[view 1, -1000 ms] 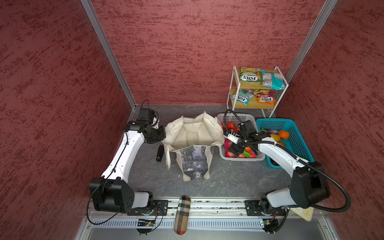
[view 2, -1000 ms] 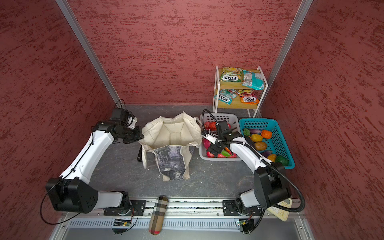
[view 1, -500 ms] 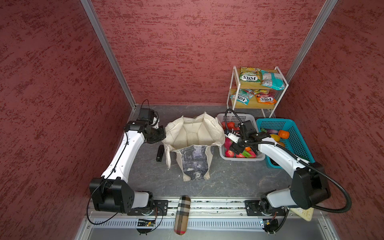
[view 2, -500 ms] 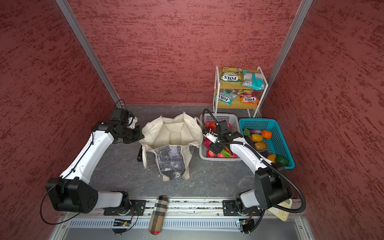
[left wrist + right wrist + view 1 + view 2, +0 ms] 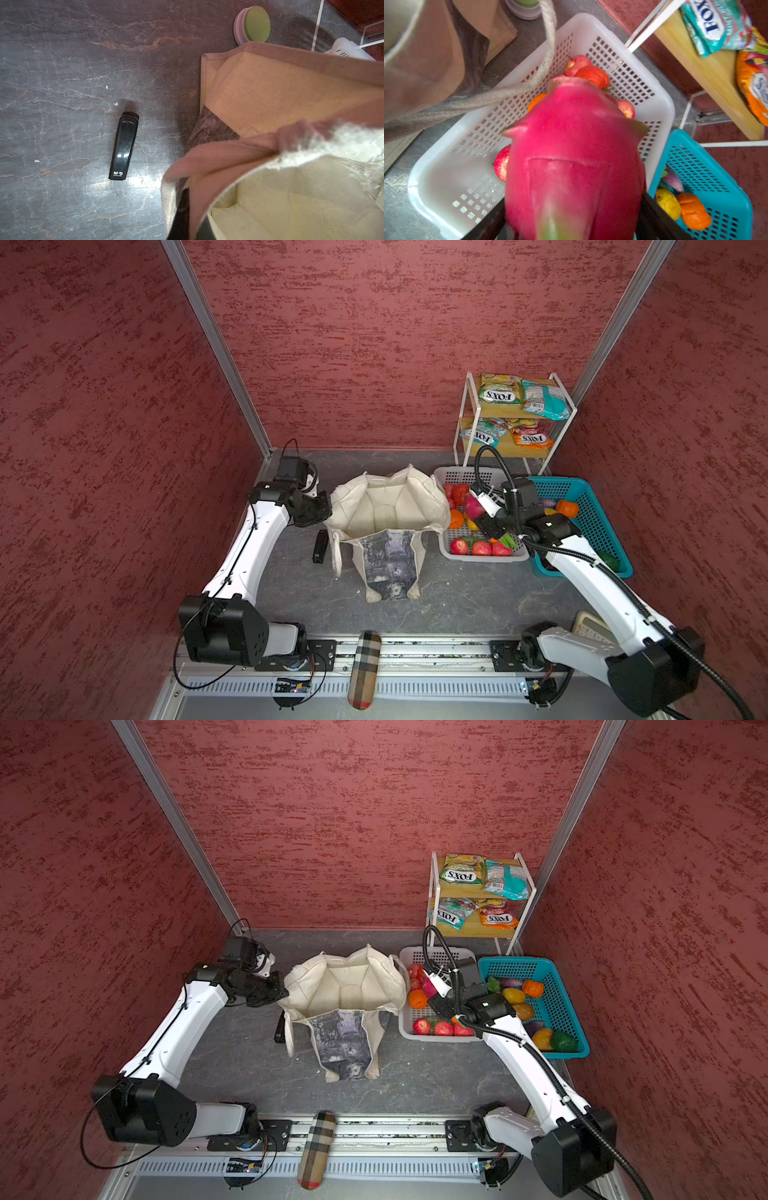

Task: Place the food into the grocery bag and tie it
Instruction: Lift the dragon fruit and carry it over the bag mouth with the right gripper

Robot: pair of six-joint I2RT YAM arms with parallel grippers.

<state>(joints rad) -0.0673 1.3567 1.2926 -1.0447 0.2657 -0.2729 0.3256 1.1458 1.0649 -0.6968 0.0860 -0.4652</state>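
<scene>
While the left tool point(image 5: 323, 512) pinches the bag point(image 5: 386, 510) rim tight, the right tool point(image 5: 484, 522) clamps wide on the dragon fruit point(image 5: 571, 135); next, lift it over the mouth.

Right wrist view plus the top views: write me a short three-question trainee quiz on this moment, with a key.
1. True or false: the left gripper is shut on the rim of the grocery bag.
2. What is the right gripper shut on? A) a snack packet B) the dragon fruit C) an orange
3. Fill in: the fruit in that grip is over the ____ basket.
Key: 1 true; 2 B; 3 white.
</scene>
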